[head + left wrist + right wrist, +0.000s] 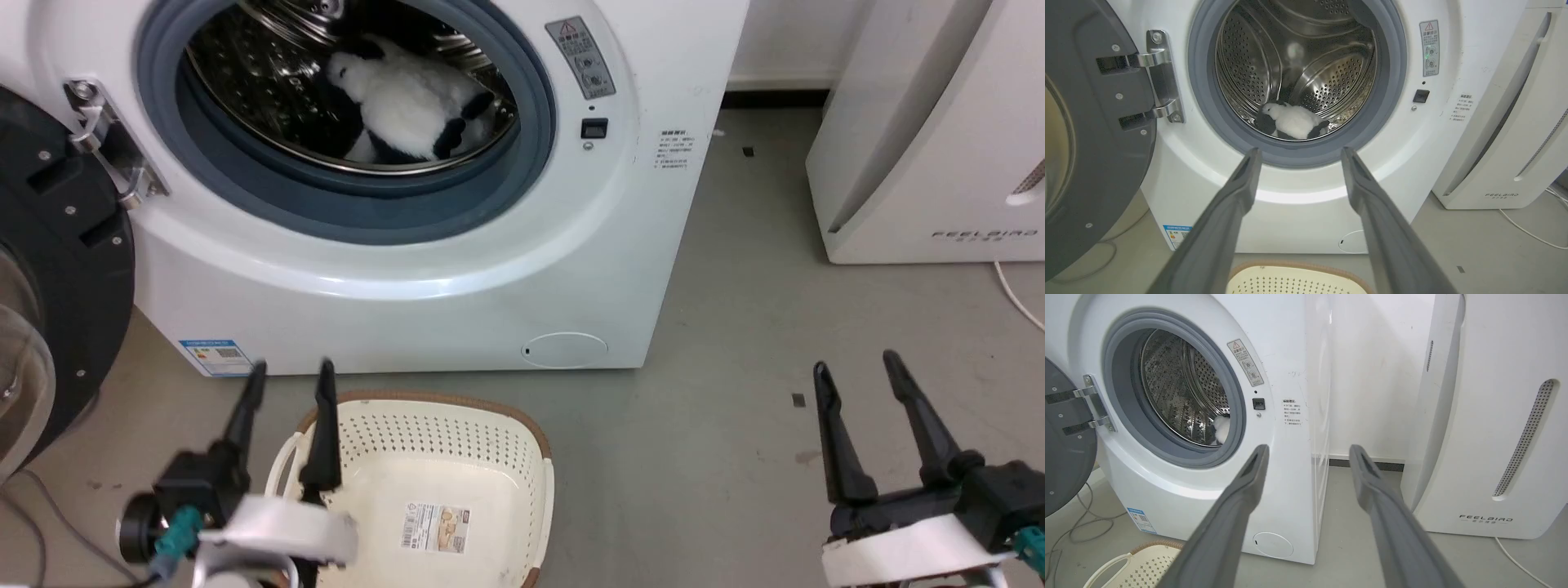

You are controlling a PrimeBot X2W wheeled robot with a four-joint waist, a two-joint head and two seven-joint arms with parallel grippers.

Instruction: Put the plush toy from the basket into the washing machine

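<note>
left gripper (292,367): fingers spread, holding nothing, above the left rim of the basket (490,407).
right gripper (855,365): spread, empty, well to the right.
basket: no toy inside.
washing machine (490,269): door (49,286) open, just beyond the basket.
plush toy (408,102): far in the drum (269,82), lying left-to-right, straight beyond the left gripper, the nearer arm; placing looks done.

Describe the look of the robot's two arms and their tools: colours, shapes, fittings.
The left tool and right tool match: two long, tapering black fingers on a black block, a white wrist cuff behind, and a teal connector at the side.
</note>
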